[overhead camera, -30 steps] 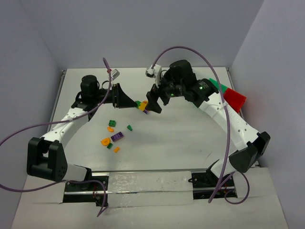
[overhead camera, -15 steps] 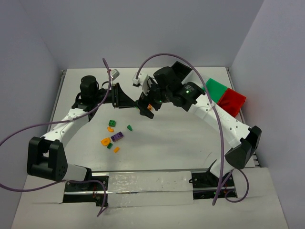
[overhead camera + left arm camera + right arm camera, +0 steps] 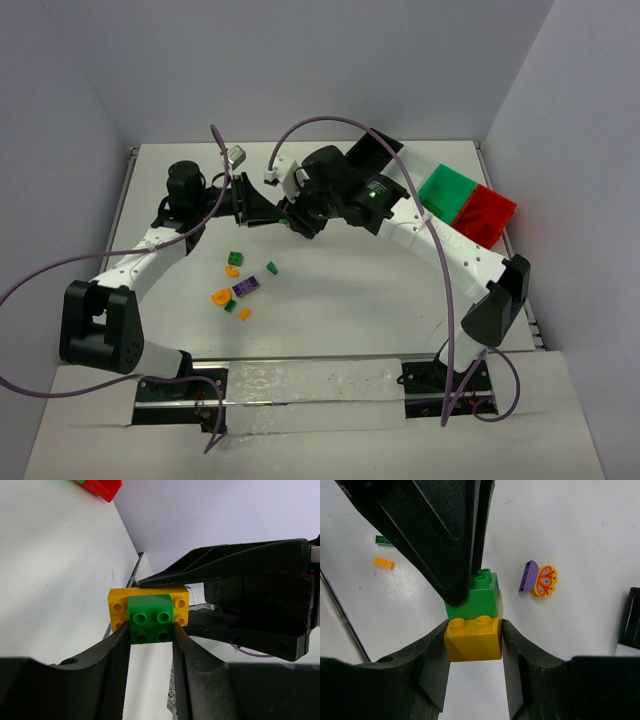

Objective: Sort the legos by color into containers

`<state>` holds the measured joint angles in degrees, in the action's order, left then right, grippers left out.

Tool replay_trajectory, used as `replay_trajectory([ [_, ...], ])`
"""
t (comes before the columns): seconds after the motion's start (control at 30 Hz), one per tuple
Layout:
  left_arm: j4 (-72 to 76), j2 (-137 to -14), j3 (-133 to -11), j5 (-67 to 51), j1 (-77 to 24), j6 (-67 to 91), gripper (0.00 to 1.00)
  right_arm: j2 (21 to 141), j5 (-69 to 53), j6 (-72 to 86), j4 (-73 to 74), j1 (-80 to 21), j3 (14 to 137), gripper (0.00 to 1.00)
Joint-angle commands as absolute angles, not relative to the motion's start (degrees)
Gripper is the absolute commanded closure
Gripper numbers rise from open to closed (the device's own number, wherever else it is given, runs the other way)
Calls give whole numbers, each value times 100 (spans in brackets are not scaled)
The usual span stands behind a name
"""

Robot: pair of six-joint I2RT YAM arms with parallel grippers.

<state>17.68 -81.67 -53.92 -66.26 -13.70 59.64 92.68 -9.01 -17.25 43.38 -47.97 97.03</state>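
Two claws now meet, seen from above: the right gripper (image 3: 298, 215) has swung in from 3 o'clock to the left gripper (image 3: 265, 206). The green plastic bin (image 3: 447, 187) and red plastic bin (image 3: 487, 212) sit off at 3 o'clock.

Left wrist: its jaws pinch the small green plastic brick (image 3: 151, 620), which is stuck on the yellow plastic brick (image 3: 181, 607).

Right wrist: those jaws clamp the yellow one, so the pair is likely about to be pulled apart for sorting.

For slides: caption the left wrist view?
Left gripper pinches green brick; right gripper clamps the yellow brick stuck to it.
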Motion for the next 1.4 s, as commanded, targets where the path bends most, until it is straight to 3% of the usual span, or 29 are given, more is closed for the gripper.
replay_trajectory([
  [0.0,2238,-8150,-5341,-6797,-1201,6056,100,8983,-677,-1746,3935,-4799,9630,97],
  [0.33,1793,-8112,-5544,-6645,-472,5587,100,8581,-277,-2063,3850,-4764,8762,100],
  [0.53,415,-8039,-6085,-6214,-369,3951,100,8634,-26,-2100,3543,-4013,8466,100],
  [0.7,-904,-7843,-6467,-5333,-432,2573,100,9520,-72,-1908,3402,-2417,9023,100],
  [0.9,-1452,-7609,-6451,-4616,-804,1726,100,10226,114,-1971,3229,-1372,9607,100],
  [1.13,-1547,-7603,-6483,-4231,-1230,1455,100,11109,360,-1978,3102,-1017,10318,100],
  [1.37,-1653,-7576,-6482,-4078,-1336,1314,100,11829,606,-2008,2900,-949,10809,85],
])
